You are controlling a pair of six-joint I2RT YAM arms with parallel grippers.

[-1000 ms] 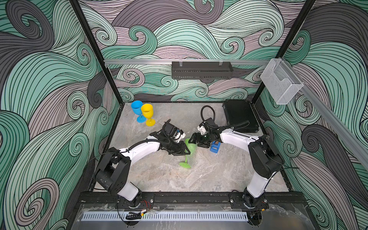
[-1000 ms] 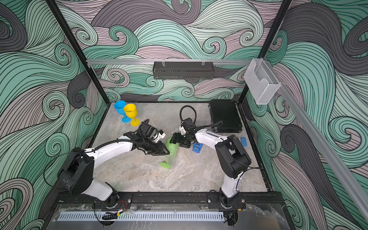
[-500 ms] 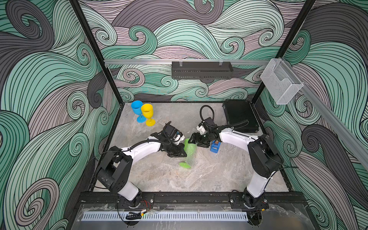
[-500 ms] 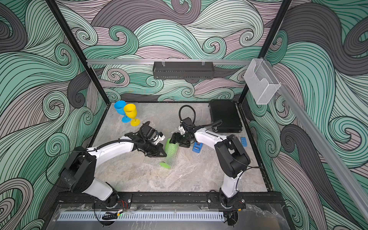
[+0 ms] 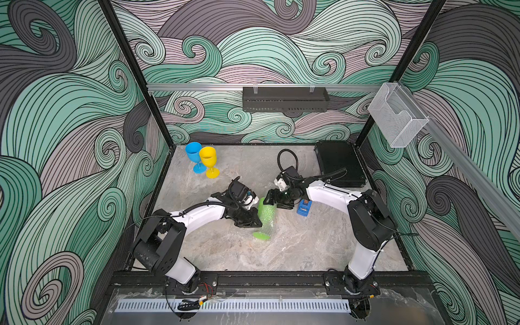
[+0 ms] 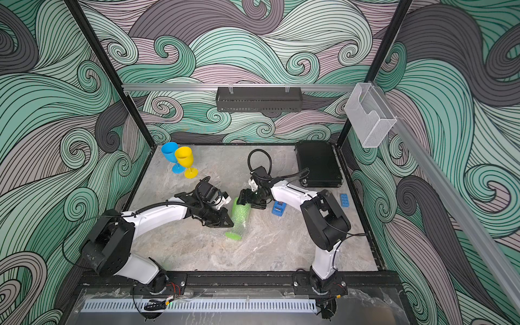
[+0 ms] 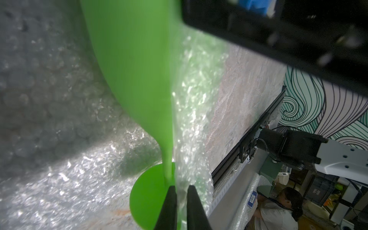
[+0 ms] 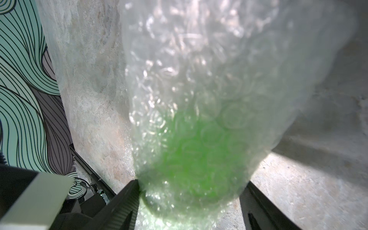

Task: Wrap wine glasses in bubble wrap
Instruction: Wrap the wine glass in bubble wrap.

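Note:
A green wine glass (image 5: pixel 266 214) lies on its side mid-table, its round foot (image 5: pixel 261 235) toward the front. Bubble wrap (image 8: pixel 189 69) covers its bowl and spreads over the table beneath it (image 7: pixel 59 179). My left gripper (image 7: pixel 181 191) is shut on a fold of the wrap beside the stem, seen in a top view at the left gripper (image 5: pixel 257 223). My right gripper (image 8: pixel 191 185) clasps the wrapped bowl near the rim, both fingers against the wrap. A blue wine glass (image 5: pixel 194 153) and a yellow wine glass (image 5: pixel 208 160) stand upright at the back left.
A blue tape dispenser (image 5: pixel 304 207) lies just right of my right gripper. A black case (image 5: pixel 339 166) sits at the back right. In a top view a small blue block (image 6: pixel 344 200) lies near the right wall. A black rail (image 5: pixel 253 278) edges the front.
My left jaws have closed onto the bubble wrap beside the stem. The green bowl shows more from above. The right arm has held still.

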